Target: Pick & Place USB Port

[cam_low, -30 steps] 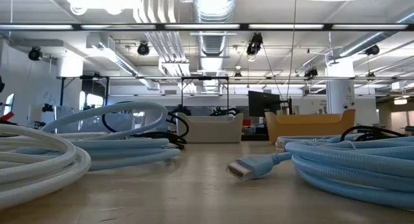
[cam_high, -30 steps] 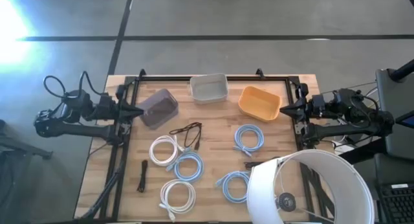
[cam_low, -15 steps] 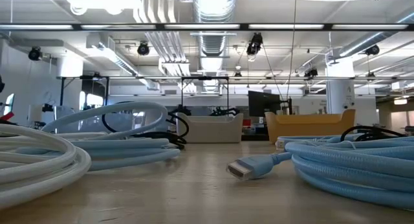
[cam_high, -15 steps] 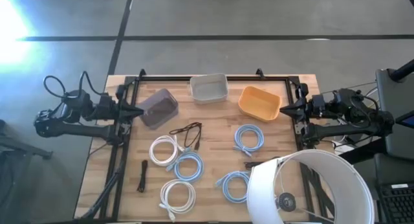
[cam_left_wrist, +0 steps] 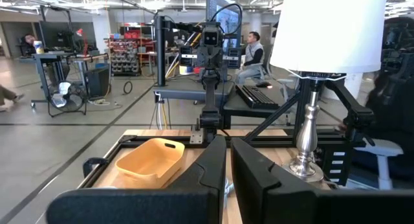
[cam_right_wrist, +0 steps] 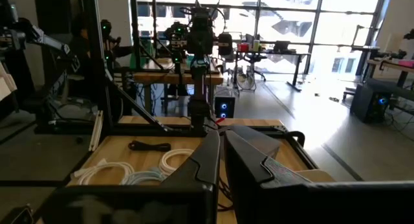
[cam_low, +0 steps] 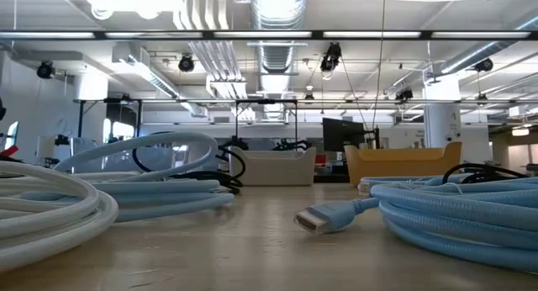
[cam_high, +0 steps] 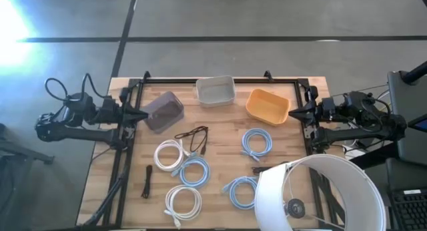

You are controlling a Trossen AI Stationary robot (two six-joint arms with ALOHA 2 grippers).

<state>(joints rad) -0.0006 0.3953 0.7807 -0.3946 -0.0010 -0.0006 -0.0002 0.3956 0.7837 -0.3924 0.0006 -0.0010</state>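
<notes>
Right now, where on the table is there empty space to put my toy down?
Bare wood lies between the orange bin and the blue coil below it, and at the left edge beside the black cable. The middle is crowded: white coils, blue coils and a dark cable sit close together. The lamp shade covers the near right corner.

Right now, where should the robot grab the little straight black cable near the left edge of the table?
Probably around the middle of the black cable, coming straight down from above. It lies flat on the table as one short, bundled strip, apart from the white coils, so jaws set across its narrow width should close on it cleanly. The left gripper is parked on that side, so it looks the nearer one.
</notes>
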